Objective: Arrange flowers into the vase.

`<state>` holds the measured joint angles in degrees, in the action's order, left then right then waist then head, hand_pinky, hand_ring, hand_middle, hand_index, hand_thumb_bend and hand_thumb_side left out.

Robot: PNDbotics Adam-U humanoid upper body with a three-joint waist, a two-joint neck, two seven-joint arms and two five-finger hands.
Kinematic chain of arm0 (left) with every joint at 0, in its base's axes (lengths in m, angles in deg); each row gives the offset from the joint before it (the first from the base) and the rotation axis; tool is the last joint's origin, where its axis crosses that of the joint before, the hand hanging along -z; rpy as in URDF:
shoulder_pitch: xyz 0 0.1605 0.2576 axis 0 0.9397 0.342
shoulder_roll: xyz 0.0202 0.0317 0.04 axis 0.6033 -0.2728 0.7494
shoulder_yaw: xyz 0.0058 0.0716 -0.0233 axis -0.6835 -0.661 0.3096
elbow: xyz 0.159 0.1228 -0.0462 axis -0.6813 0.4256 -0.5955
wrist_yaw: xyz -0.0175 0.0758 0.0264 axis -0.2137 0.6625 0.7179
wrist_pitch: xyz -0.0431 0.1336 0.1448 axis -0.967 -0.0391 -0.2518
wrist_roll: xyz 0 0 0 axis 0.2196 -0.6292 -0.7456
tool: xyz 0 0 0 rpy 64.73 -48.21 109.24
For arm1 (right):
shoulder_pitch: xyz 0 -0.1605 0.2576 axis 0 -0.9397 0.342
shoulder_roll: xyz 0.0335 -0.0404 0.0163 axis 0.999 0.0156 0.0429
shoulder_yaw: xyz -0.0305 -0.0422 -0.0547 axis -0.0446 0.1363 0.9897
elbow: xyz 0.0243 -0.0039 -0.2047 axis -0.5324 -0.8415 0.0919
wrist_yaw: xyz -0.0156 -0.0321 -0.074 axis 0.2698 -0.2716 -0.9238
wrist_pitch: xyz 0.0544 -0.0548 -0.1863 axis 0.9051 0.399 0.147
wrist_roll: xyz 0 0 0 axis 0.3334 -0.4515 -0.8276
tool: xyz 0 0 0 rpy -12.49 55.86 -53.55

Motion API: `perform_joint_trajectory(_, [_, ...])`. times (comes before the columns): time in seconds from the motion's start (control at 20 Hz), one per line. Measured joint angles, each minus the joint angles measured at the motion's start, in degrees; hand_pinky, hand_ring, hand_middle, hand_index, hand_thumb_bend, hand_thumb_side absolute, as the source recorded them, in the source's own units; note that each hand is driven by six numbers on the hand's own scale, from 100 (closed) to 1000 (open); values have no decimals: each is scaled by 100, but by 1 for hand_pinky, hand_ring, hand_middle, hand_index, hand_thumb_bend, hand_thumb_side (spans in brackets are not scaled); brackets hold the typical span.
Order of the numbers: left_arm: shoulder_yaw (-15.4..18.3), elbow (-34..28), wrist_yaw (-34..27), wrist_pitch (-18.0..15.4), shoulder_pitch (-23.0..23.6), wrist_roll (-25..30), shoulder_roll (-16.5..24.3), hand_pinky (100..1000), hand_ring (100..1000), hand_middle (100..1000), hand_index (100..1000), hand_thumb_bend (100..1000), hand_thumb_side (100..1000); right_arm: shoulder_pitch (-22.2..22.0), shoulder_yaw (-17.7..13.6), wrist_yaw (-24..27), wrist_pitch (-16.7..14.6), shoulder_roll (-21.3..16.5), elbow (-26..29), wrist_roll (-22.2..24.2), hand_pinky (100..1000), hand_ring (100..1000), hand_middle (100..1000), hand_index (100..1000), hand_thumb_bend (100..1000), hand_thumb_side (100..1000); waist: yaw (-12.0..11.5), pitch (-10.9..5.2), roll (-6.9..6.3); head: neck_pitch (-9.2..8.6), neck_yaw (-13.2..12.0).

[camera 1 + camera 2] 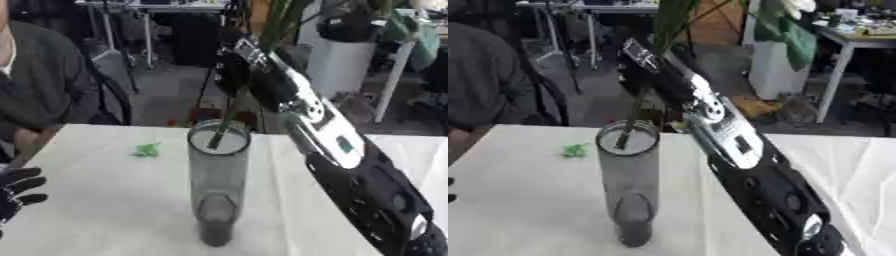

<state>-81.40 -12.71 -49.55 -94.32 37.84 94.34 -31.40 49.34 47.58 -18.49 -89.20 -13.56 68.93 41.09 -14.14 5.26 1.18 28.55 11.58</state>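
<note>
I had the right hand [234, 70] raised above the vase [217, 185], and its fingers were curled around the green stem [229, 116] of the flower. The lower end of the stem was already inside the mouth of the vase; the white bloom was just in the picture at the top right. The vase stood upright on the white bench [96, 200], near the middle. It looked to me like a tall, narrow glass cylinder, so I judged it fragile and easy to tip if the stem pushed against its rim. The stem seemed light, thin and a little flexible, probably easy to crush, so I thought it best to hold it high, well above the rim, and let it slide down straight. The left hand [19, 192] rested open at the left edge, fingers spread, holding nothing. A small green scrap [147, 149] lay on the bench behind the vase.
</note>
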Motion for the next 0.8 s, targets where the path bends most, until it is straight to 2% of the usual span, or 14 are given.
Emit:
perform_joint_trajectory(0.4, [35,4,2,-3,24,-26,0,759,818,774,807,1000,753,-2,-4,-61,2,-6,-99,2,100,105,100,192,100,815,4,1,-1,0,-24])
perform_joint_trajectory(0.7, [147,107,9,-20,111,-119,0,759,818,774,807,1000,742,-12,-5,-165,25,-45,-241,113,100,221,100,257,100,854,7,6,-5,0,-38])
perform_joint_trajectory(0.8, [210,169,9,-26,155,-174,0,759,818,774,807,1000,741,-34,-7,-259,68,-60,-295,179,100,272,146,280,100,872,7,7,-7,0,-39])
